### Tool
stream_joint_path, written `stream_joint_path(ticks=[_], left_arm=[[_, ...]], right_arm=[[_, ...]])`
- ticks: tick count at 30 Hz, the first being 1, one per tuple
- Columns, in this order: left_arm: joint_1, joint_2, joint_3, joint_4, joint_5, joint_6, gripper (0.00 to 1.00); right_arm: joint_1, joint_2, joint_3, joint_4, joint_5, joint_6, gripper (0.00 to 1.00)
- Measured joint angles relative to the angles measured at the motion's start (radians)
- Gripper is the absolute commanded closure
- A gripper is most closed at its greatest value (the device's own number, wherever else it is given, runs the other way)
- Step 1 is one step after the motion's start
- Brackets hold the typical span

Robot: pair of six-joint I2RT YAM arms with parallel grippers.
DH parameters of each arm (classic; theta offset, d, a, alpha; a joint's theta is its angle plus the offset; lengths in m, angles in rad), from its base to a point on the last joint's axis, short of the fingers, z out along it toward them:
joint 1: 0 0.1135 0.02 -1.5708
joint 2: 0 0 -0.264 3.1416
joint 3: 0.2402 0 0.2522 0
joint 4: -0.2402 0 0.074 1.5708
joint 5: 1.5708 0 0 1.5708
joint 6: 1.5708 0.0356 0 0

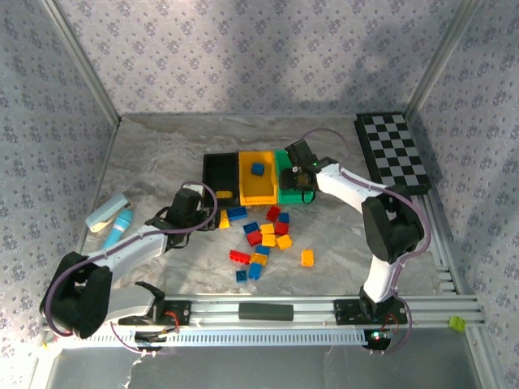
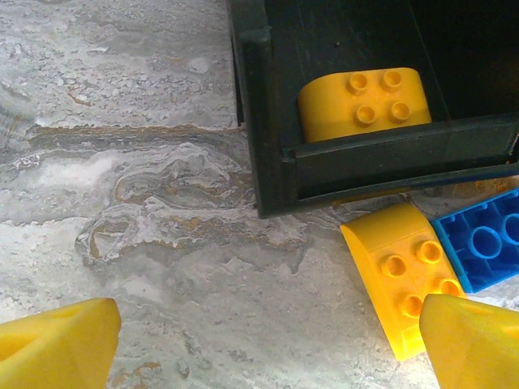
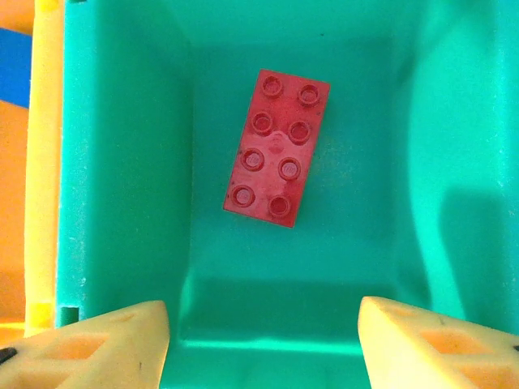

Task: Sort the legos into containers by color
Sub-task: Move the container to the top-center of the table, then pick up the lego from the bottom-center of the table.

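A red eight-stud brick (image 3: 277,147) lies flat, studs up and slightly askew, on the floor of the green bin (image 3: 122,162). The right gripper (image 3: 263,324) hangs above this bin, its yellow fingers apart and holding nothing. The yellow bin (image 1: 258,196), between the green bin and the black bin (image 2: 268,121), contains one blue brick (image 1: 257,169). The black bin contains a rounded yellow brick (image 2: 365,101). The left gripper (image 2: 263,344) stands wide and empty over the marbled tabletop (image 2: 122,203), near the black bin. A second rounded brick (image 2: 401,267) lies by its right finger, beside an overturned blue piece (image 2: 482,243). Glossy loose bricks (image 1: 263,235) lie scattered in front of the bins. A chequered board (image 1: 395,150) lies at the far right.
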Motion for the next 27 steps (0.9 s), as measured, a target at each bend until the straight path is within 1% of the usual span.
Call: stream_joint_path(ticks=[4,10,16,22,27], left_arm=[[0.000,0.000,0.000,0.000,0.000,0.000,0.05],[0.000,0.000,0.000,-0.001,0.003,0.000,0.05],[0.000,0.000,0.000,-0.001,0.003,0.000,0.05],[0.000,-0.008,0.000,0.002,0.003,-0.001,0.05],[0.000,-0.016,0.000,0.007,0.003,-0.003,0.05]], right_arm=[[0.018,-0.022,-0.013,-0.030,0.014,0.022,0.33],[0.050,-0.071,-0.019,-0.089,0.060,0.014,0.31],[0.070,-0.174,-0.055,-0.114,0.061,-0.013,0.31],[0.164,-0.359,-0.232,-0.206,0.054,0.013,0.31],[0.278,-0.513,-0.402,-0.297,0.034,0.135,0.32]])
